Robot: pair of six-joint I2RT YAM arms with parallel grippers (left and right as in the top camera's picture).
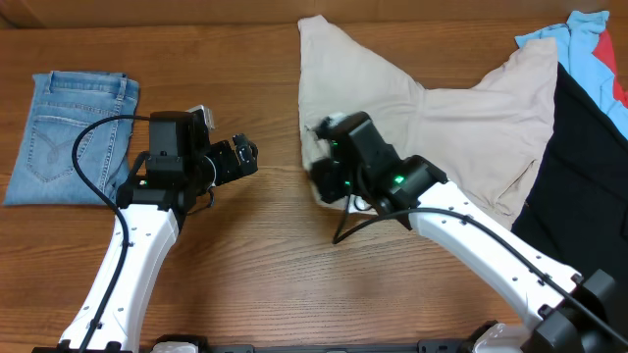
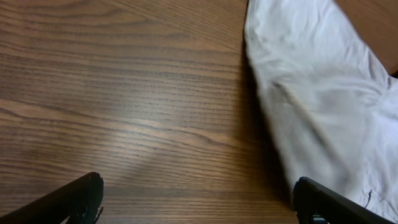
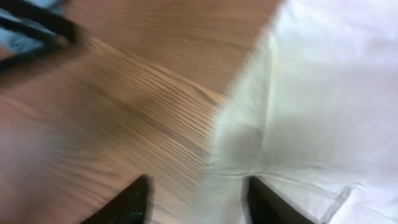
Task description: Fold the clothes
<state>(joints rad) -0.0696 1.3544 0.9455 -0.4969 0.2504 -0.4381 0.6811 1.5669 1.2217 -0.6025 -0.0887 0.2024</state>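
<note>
The pale beige shorts [image 1: 432,108] lie spread and rumpled on the wooden table [image 1: 255,265], right of centre. My right gripper [image 1: 324,175] is open over their left edge, one finger above the cloth [image 3: 311,93] and one above bare wood; its open jaws [image 3: 196,193] hold nothing. My left gripper [image 1: 245,157] is open and empty over bare wood, left of the shorts. In the left wrist view its jaws [image 2: 199,196] are wide apart, with the shorts' edge [image 2: 311,93] at the right.
Folded blue denim jeans [image 1: 74,132] lie at the far left. A large black garment [image 1: 584,176] lies at the right edge, with a light blue and red piece [image 1: 594,44] above it. The right arm's cable [image 1: 343,226] hangs near the shorts.
</note>
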